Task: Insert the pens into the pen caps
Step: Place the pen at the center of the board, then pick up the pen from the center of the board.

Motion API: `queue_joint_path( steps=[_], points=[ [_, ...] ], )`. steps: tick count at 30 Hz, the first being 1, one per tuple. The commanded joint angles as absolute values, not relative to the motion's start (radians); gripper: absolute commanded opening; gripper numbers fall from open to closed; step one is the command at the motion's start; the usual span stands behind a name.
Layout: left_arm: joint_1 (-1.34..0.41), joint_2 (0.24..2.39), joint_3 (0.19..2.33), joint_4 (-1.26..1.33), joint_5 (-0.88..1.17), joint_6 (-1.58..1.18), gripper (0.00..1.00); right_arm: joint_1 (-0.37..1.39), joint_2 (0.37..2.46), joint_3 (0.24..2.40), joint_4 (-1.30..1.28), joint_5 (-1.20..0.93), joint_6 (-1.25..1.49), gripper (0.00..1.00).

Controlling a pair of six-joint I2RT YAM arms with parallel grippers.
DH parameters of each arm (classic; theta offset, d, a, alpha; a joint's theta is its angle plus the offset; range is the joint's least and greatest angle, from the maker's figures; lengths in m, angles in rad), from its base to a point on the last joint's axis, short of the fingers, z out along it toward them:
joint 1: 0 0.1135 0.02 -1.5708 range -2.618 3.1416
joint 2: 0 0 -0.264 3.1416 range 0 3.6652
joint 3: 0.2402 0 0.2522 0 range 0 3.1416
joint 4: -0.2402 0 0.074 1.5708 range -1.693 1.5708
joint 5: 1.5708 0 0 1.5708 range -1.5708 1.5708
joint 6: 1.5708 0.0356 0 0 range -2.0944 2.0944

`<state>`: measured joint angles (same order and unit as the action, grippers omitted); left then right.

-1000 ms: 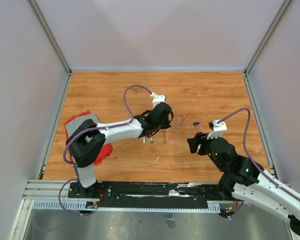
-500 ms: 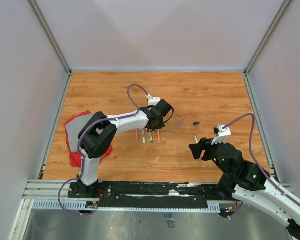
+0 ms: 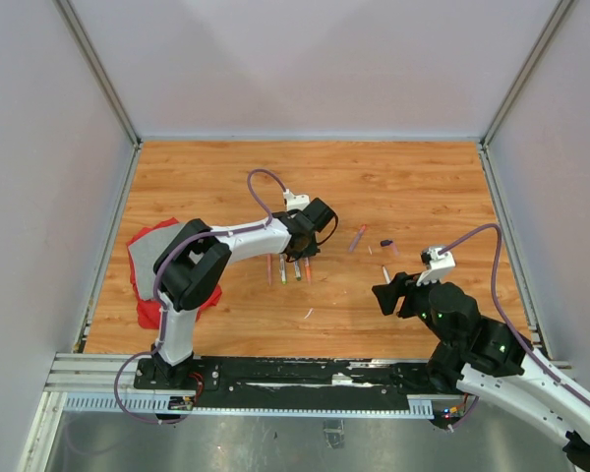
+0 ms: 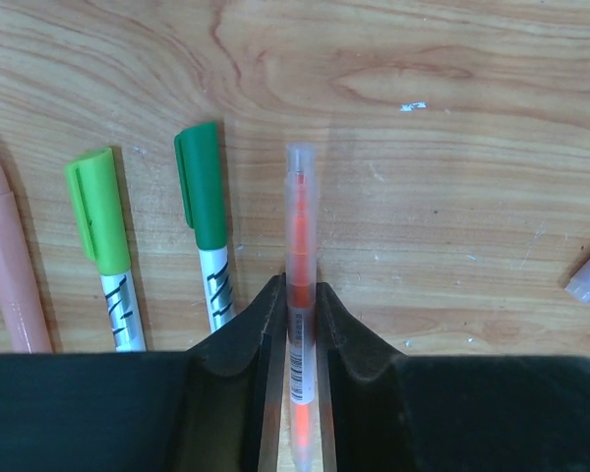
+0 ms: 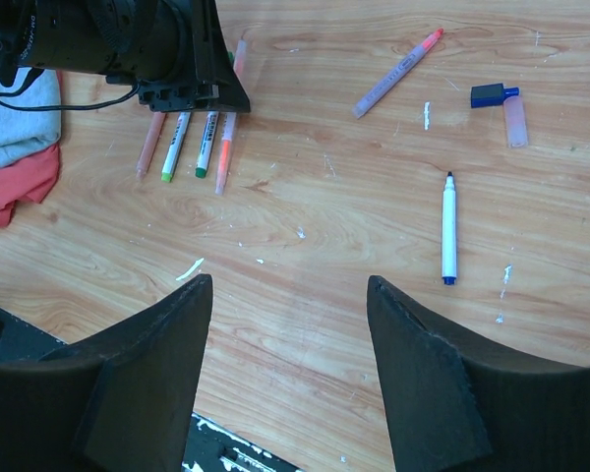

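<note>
Mid-table, the left gripper point(image 4: 299, 291) straddles the orange pen point(image 4: 301, 211), which lies just beside two green-capped pens point(image 4: 202, 192); I cannot tell whether its jaws pinch it. Nearer the front edge, the right gripper point(image 5: 287, 287) hovers with jaws wide apart and empty over bare wood point(image 5: 315, 246), a white pen point(image 5: 449, 231) lying just beyond.

6 pens point(image 5: 207, 143), 4 in a row, 2 loose, 2 sep. caps point(image 5: 487, 95), 2 cloths point(image 5: 20, 108), 2 arms point(image 3: 246, 239)

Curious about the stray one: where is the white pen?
In the right wrist view, the white pen lies alone to the right, just ahead of the right gripper, the blue cap beyond it.
</note>
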<state>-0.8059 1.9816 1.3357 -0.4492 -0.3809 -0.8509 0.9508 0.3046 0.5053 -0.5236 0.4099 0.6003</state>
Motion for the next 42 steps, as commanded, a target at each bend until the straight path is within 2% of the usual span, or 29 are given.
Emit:
queue_joint_path(
  steps=[1,6,12,20,27,36,42],
  points=[
    [-0.796,2.016,1.325,-0.446,-0.400,-0.858,0.23,0.938,0.299,0.492,-0.539,0.400,0.611,0.65],
    [-0.796,2.016,1.321,-0.442,-0.398,-0.863,0.29,0.939,0.296,0.492,-0.545,0.402,0.612,0.65],
    [-0.796,1.999,1.321,-0.436,-0.402,-0.856,0.29,0.939,0.299,0.494,-0.546,0.402,0.612,0.65],
    [-0.809,1.891,1.319,-0.332,-0.391,-0.699,0.37,0.938,0.380,0.545,-0.556,0.438,0.569,0.65],
    [-0.837,1.741,1.233,-0.182,-0.421,-0.514,0.37,0.895,0.592,0.653,-0.559,0.493,0.537,0.68],
    [-0.838,1.518,0.910,0.217,-0.391,-0.348,0.37,0.593,0.920,0.777,-0.458,0.164,0.553,0.74],
    [-0.836,1.453,0.748,0.453,-0.384,-0.310,0.39,0.577,1.180,0.913,-0.423,0.218,0.658,0.76]
  ],
)
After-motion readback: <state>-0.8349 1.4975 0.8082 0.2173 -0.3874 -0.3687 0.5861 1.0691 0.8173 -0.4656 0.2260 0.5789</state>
